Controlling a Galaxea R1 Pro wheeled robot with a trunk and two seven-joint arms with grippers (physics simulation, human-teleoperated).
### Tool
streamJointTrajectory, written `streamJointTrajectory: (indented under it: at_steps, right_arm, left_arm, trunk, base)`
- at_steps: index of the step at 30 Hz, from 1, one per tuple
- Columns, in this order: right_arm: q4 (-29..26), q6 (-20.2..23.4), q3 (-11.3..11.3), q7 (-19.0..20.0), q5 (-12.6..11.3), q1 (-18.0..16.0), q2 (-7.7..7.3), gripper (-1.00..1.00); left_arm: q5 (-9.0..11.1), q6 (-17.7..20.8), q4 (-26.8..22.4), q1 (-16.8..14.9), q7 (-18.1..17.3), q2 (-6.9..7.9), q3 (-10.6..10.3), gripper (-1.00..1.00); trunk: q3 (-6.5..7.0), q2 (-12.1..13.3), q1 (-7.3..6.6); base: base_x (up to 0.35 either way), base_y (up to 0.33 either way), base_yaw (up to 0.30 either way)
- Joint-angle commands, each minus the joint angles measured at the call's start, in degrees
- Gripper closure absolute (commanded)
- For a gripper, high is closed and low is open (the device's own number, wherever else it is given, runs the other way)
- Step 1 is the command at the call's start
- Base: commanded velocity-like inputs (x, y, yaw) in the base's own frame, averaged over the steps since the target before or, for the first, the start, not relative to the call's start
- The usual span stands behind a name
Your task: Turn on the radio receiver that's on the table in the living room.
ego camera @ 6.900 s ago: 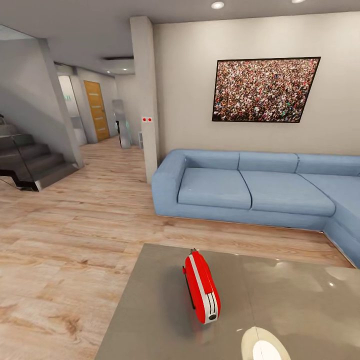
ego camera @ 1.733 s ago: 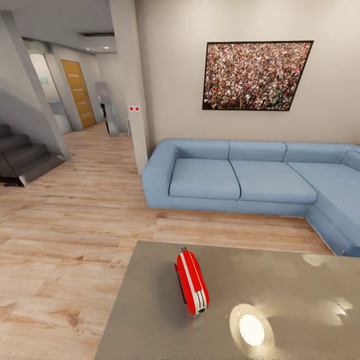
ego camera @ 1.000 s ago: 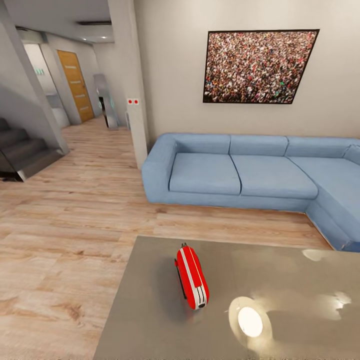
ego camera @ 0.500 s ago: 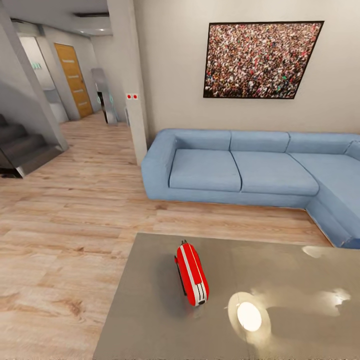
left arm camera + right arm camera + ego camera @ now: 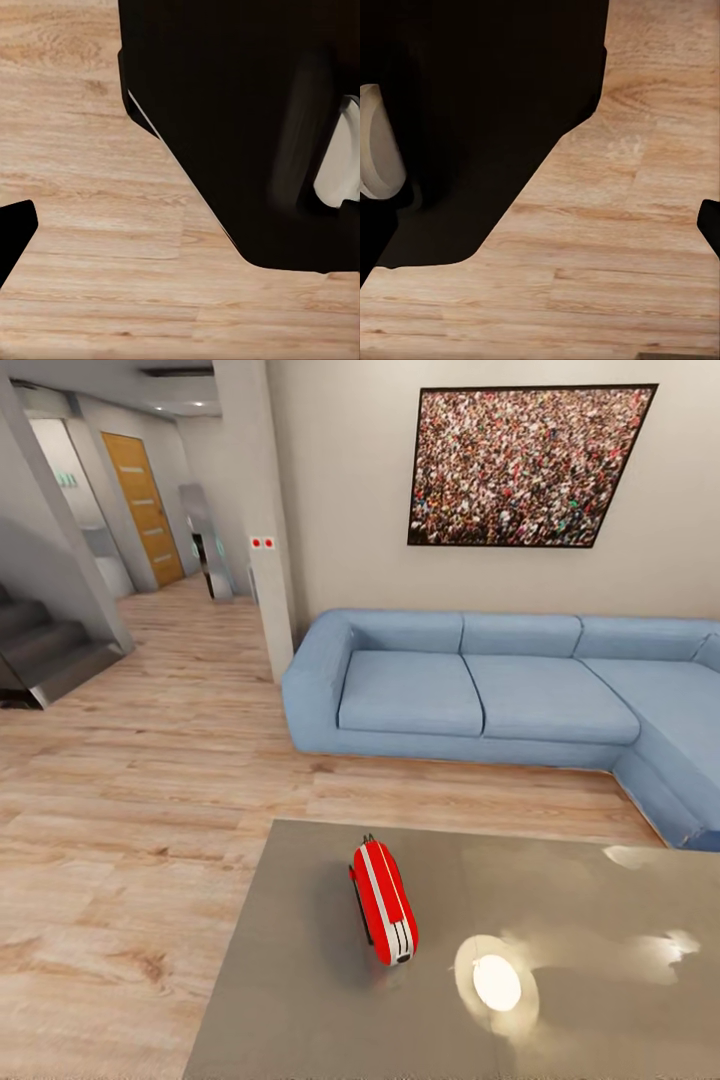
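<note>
A home living room: blue sectional sofa (image 5: 480,695), framed crowd picture (image 5: 525,465), plank floor (image 5: 130,810), low glossy table (image 5: 300,1000), stairs (image 5: 40,655)

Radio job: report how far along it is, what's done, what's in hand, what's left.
Done: the robot has reached the living room; the head view looks down on the radio lying on the grey table, in front of the blue sofa. In hand: nothing touches the radio yet; the wrist views show dark robot parts over wood floor. Left: bring a pincer to the radio and switch it on.
</note>
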Motion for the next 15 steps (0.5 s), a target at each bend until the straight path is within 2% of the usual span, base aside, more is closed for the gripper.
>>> streamJointTrajectory:
  at_steps: [1,15]
  right_arm:
    - [0.0,0.0,0.0,0.0,0.0,0.0,0.00,-1.00]
    - [0.0,0.0,0.0,0.0,0.0,0.0,0.00,-1.00]
  left_arm:
    - [0.0,0.0,0.0,0.0,0.0,0.00,0.0,-1.00]
    - [0.0,0.0,0.0,0.0,0.0,-0.04,0.0,-1.00]
  trunk:
    - [-0.10,0.0,0.00]
    - [-1.38,0.0,0.00]
  base:
    - [0.000,0.000,0.000]
    - [0.000,0.000,0.000]
